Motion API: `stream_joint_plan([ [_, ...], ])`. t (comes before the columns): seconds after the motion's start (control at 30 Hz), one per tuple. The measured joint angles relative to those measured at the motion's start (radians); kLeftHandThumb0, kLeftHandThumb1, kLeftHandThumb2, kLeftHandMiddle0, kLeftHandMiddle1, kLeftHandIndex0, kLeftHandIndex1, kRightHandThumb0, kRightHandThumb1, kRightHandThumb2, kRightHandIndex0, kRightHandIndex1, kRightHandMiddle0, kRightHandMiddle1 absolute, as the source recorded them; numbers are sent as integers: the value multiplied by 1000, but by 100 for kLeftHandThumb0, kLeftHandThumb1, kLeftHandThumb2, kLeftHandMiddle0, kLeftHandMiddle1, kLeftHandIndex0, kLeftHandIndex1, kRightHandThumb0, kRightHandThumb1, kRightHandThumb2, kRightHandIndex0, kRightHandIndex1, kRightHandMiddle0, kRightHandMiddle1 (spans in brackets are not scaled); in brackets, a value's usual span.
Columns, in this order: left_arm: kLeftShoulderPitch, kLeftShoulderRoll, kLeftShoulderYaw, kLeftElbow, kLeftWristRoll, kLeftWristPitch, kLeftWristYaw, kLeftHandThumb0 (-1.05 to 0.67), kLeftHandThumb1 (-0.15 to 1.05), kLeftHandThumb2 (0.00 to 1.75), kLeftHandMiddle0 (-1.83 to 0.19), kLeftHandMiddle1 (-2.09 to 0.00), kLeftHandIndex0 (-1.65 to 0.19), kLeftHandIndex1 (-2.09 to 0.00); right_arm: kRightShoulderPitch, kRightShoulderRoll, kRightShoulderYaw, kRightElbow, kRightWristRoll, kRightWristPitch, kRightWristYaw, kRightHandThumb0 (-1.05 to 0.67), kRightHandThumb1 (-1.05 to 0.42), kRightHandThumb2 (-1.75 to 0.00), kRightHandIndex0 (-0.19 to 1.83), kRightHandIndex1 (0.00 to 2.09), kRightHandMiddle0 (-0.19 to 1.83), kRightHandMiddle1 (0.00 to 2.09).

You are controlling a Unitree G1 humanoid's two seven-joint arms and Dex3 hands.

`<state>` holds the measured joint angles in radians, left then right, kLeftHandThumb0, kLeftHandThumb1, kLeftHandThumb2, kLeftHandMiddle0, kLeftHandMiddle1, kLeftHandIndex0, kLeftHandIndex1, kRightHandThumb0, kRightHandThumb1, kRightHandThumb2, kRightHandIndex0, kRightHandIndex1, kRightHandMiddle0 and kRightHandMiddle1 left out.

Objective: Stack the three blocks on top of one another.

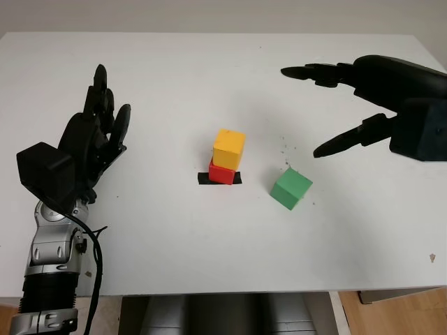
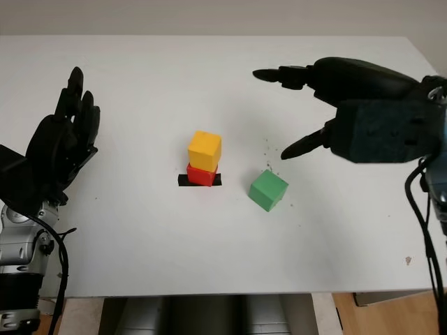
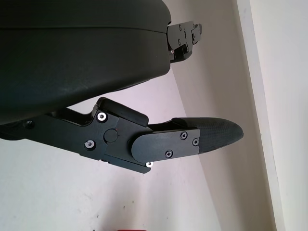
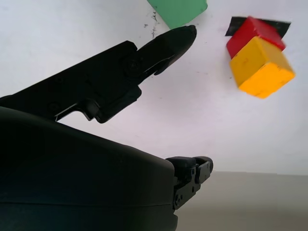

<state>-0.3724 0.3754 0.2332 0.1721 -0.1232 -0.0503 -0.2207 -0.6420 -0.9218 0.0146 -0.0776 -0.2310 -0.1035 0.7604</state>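
A yellow block point(image 1: 229, 148) sits on a red block point(image 1: 222, 172) at the middle of the white table point(image 1: 174, 77), over a strip of black tape point(image 1: 203, 179). A green block point(image 1: 291, 188) lies alone on the table to their right. My right hand point(image 1: 318, 112) hovers open above the table, up and to the right of the green block, holding nothing. In the right wrist view one finger point(image 4: 163, 44) reaches toward the green block point(image 4: 178, 10), with the yellow block point(image 4: 261, 67) and red block point(image 4: 250, 32) beside it. My left hand point(image 1: 98, 118) is open at the table's left side.
Small dark specks point(image 1: 285, 146) dot the table between the stack and my right hand. The table's front edge point(image 1: 230, 292) runs along the bottom, with floor below it.
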Motion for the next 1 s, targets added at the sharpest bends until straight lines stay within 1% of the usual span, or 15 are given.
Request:
stream_joint_plan([
  [0.13,0,1,15,0,-3,25,12,-73,105,58,19,-4,19,-1,11,-36,7,-3,-26,-113,17,-49,-77,-6,35,13,39,9],
  [0.2,0,2,18,0,-3,28,14,-72,105,59,19,-5,19,-1,22,-44,8,-10,-38,-151,19,-48,-77,-6,39,13,42,9],
  [0.3,0,2,22,0,-3,28,20,-72,105,58,19,-5,19,-1,40,-57,15,-32,-75,-200,21,-50,-76,-5,41,12,46,9],
  [0.37,0,2,23,-1,-4,28,25,-72,105,57,18,-5,18,-2,52,-57,22,-36,-96,-255,11,-52,-74,-4,41,11,50,10],
  [0.47,0,2,24,-1,-3,20,35,-69,105,53,15,-6,15,-5,68,-57,39,-33,-138,-332,-9,-54,-75,-5,29,4,48,7],
  [0.67,0,2,31,3,-2,-18,57,-67,105,51,10,-7,11,-7,117,-57,56,-32,-196,-390,-30,-58,-76,-6,25,4,49,7],
  [0.93,1,2,30,3,-1,-22,62,-66,105,52,11,-6,10,-6,175,-55,61,-2,-274,-445,-114,-58,-79,-6,23,4,50,6],
  [1.0,2,3,30,3,-1,-22,57,-66,105,53,13,-4,13,-5,179,-53,66,13,-290,-463,-145,-58,-79,-6,23,4,50,6],
])
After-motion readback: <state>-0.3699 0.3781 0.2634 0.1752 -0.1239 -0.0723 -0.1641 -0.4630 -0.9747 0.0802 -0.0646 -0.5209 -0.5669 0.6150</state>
